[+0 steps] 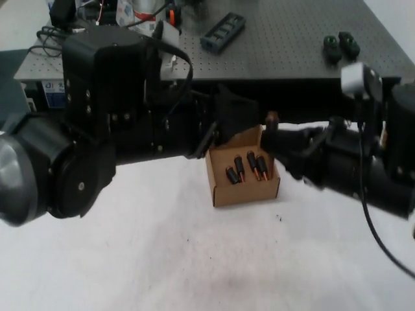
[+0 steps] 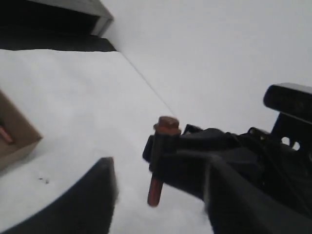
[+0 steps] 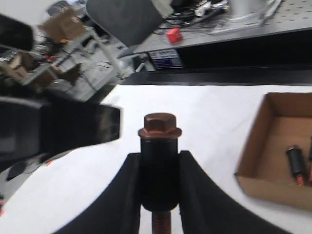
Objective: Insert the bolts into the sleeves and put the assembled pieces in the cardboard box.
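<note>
Right gripper (image 3: 160, 160) is clamping the black sleeve (image 3: 159, 168), bolt (image 3: 160, 126) seated, near the cardboard box (image 3: 273, 192); piece is looking rigid, smooth, probably light, suiting this mid-sleeve hold.

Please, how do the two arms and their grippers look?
Both arms are black. The left arm has a housing with small screws, a grey end cap and a looping black cable. The right arm bears a silver-grey camera block with a thin cable. The right gripper has black, curved fingers.
</note>
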Controlling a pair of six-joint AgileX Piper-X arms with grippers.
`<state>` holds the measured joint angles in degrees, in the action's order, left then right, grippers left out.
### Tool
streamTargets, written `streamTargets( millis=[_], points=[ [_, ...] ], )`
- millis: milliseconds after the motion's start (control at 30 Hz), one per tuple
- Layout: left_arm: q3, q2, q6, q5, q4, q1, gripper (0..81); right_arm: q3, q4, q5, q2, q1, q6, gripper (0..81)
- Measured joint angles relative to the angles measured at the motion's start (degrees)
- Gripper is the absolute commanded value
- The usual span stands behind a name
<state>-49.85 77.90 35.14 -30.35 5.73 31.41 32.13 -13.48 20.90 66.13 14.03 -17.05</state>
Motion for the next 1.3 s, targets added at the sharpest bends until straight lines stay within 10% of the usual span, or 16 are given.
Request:
streamTargets(
  millis=[100,467,767,1000,1300],
  points=[
    [1.3,-3.6,-3.7,4.4,-4.4,-1.5,0.1,10.7,5.5,-5.1,11.5,-1.8,6.4,4.8],
    [11.1,-31.9,-16.2,24.7,-24.4,-1.9,0.7,38.8,22.8,-17.4,41.4,-1.3,12.4,4.8],
    [22.3,-44.7,-14.7,26.3,-26.3,-1.9,0.7,44.3,29.5,-19.0,50.5,-1.1,12.0,1.0],
    [29.2,-50.9,-15.1,24.4,-28.5,-1.9,0.7,44.4,30.7,-20.5,51.0,-1.1,11.4,37.4],
    [31.0,-51.0,-16.3,22.1,-29.7,-1.9,0.7,42.1,30.3,-15.8,44.8,-1.6,9.4,12.9]
  ],
)
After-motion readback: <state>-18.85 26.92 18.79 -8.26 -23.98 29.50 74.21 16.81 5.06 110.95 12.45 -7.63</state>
